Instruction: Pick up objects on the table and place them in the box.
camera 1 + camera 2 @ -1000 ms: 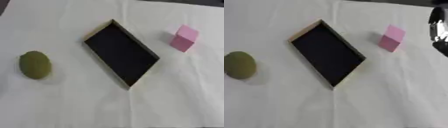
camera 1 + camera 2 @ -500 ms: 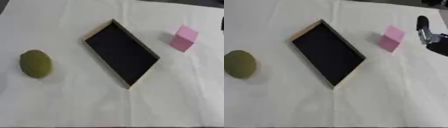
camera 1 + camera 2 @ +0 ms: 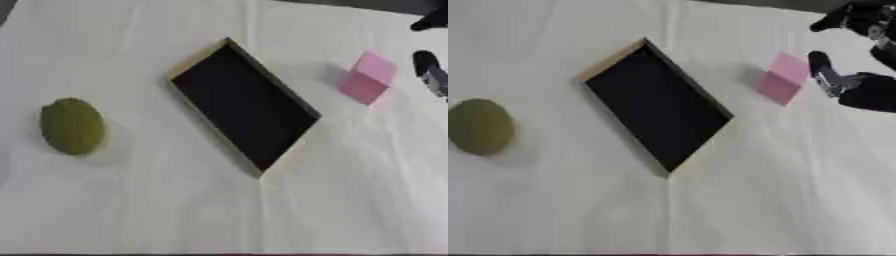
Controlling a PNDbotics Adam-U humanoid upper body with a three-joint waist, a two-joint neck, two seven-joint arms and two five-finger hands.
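Pink block (image 3: 782,77) sits right of the box (image 3: 656,105), looks light and rigid, best pinched across flat sides; right hand (image 3: 852,85) just beside it, fingers spread, holding nothing

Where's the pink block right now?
The pink block sits on the white tablecloth at the upper right of both views, just right of the box, with the right hand close beside it, not touching.

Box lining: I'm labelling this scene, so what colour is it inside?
Black inside the box, with a tan rim; the left eye view shows it best.
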